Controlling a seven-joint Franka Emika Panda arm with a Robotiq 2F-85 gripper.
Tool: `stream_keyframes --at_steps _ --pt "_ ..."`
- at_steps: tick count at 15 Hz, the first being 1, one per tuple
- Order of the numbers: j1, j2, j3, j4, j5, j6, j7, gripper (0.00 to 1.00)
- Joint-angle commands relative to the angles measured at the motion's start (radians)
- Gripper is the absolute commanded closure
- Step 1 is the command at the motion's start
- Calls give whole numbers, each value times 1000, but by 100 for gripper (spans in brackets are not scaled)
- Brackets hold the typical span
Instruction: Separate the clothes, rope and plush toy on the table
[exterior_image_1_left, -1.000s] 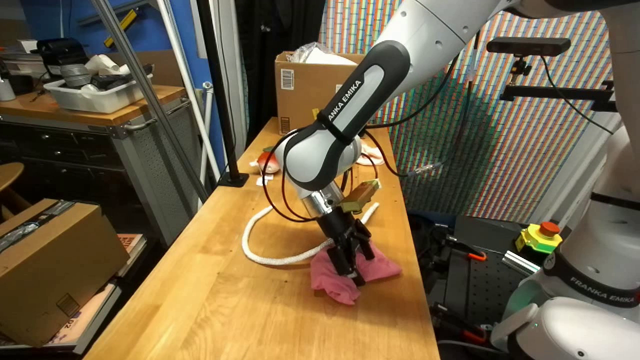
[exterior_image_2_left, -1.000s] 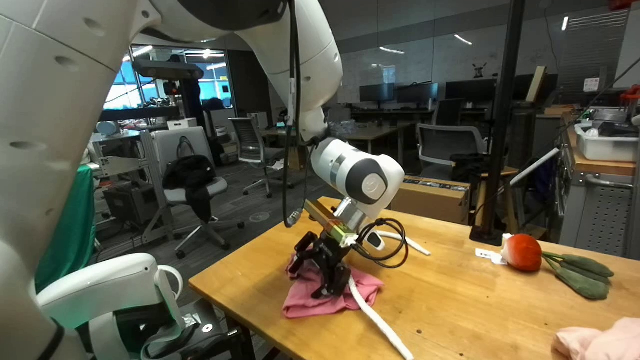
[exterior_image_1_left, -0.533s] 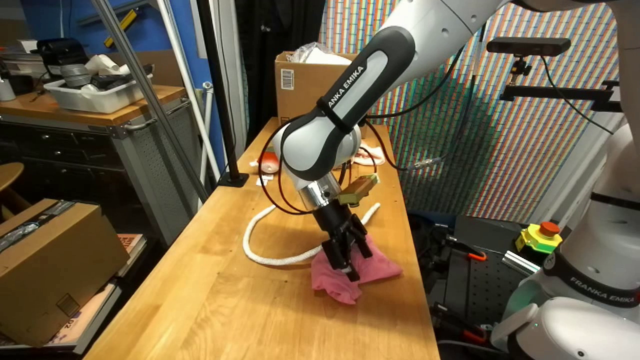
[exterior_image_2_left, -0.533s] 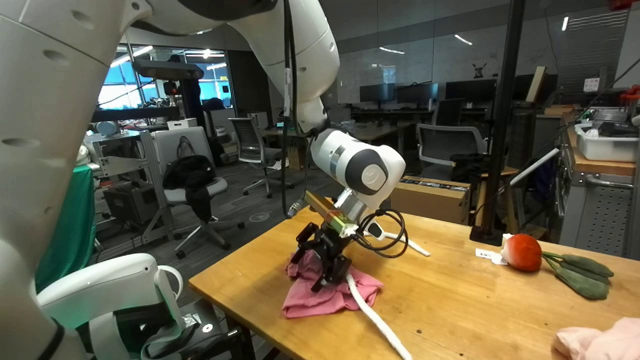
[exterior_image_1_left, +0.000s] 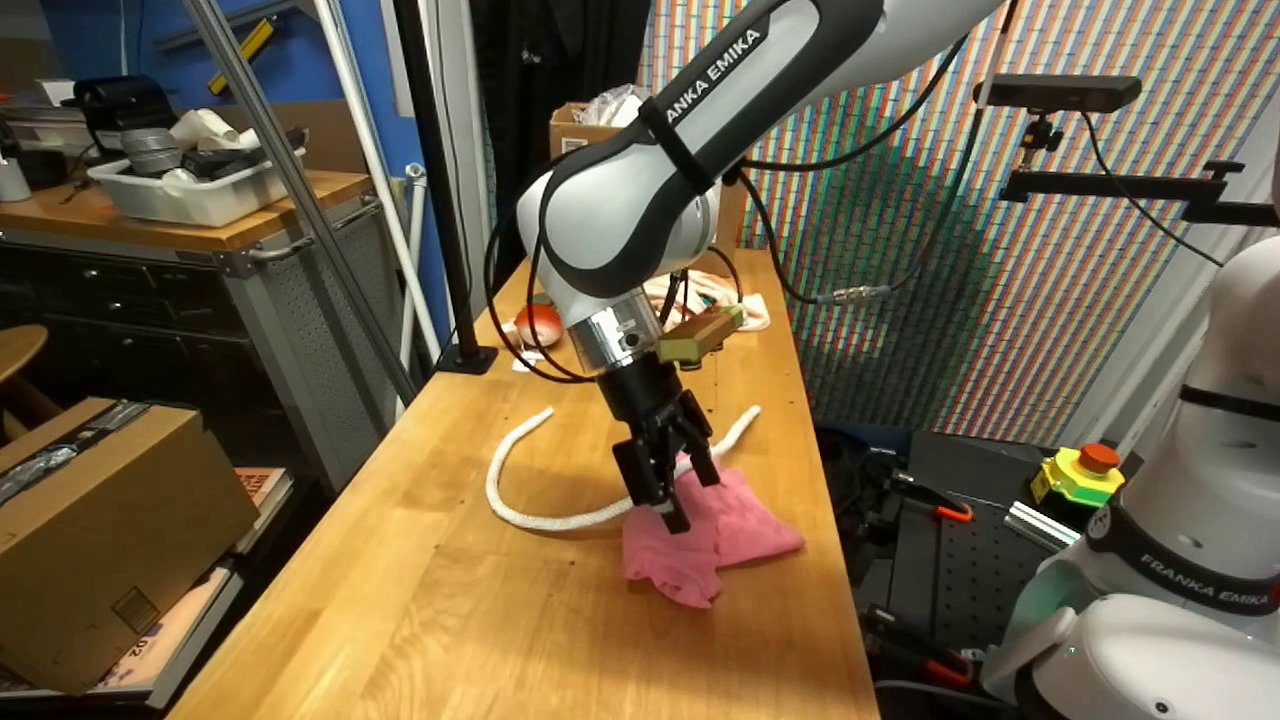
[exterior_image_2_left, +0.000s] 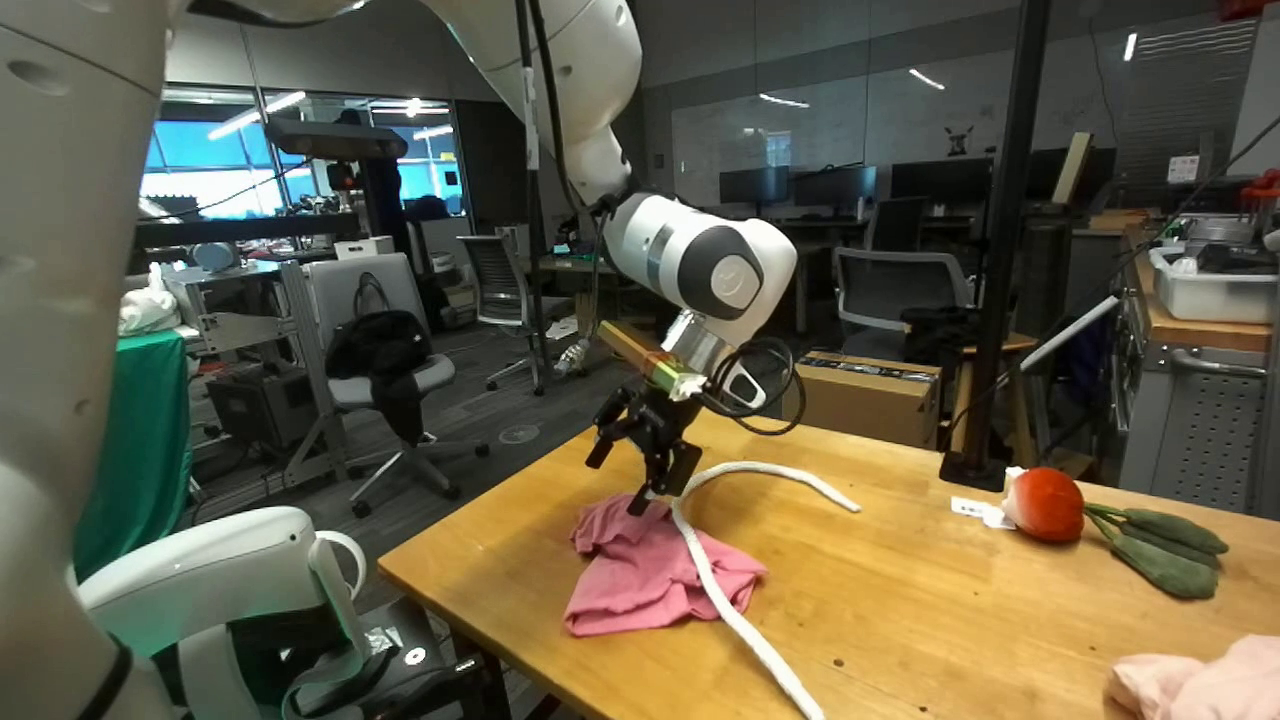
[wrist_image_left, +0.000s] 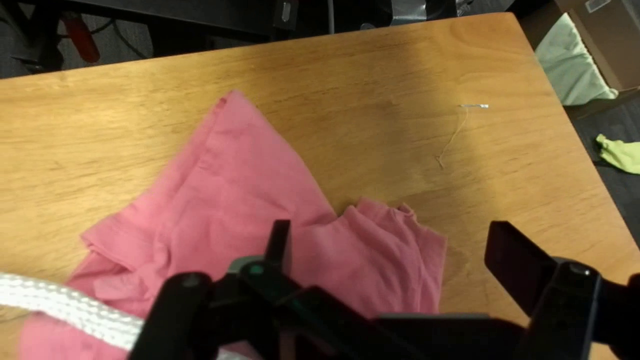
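A dark pink cloth lies crumpled near the table edge in both exterior views (exterior_image_1_left: 745, 525) (exterior_image_2_left: 640, 580) and under the gripper in the wrist view (wrist_image_left: 240, 185). A white rope (exterior_image_1_left: 560, 522) (exterior_image_2_left: 755, 645) curves over the table and crosses on top of this cloth; part shows in the wrist view (wrist_image_left: 70, 307). The plush toy, a red and white vegetable with green leaves (exterior_image_2_left: 1045, 505) (exterior_image_1_left: 540, 325), lies apart. A pale pink cloth (exterior_image_2_left: 1215, 680) (exterior_image_1_left: 755, 312) lies farther along. My gripper (exterior_image_1_left: 692, 500) (exterior_image_2_left: 618, 485) (wrist_image_left: 390, 227) is open and empty above the dark pink cloth.
A black pole base (exterior_image_2_left: 970, 470) (exterior_image_1_left: 465, 358) stands at the table's long edge near the toy. A cardboard box (exterior_image_1_left: 570, 135) stands at the table's far end. A cable loop (exterior_image_2_left: 765, 385) hangs from the wrist.
My gripper has risen off the dark pink cloth, fingers open, and shifted slightly toward the far end of the table. The cloth, rope and toy have stayed in place.
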Motion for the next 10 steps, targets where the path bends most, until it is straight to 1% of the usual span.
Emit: stream_keyframes --at_steps 1,6,10 --pt "28 -4 -7 33 -73 -16 -14 0" --pt "51 15 -4 49 -251 14 -108 0" --pt "51 22 7 61 -301 55 -172 0"
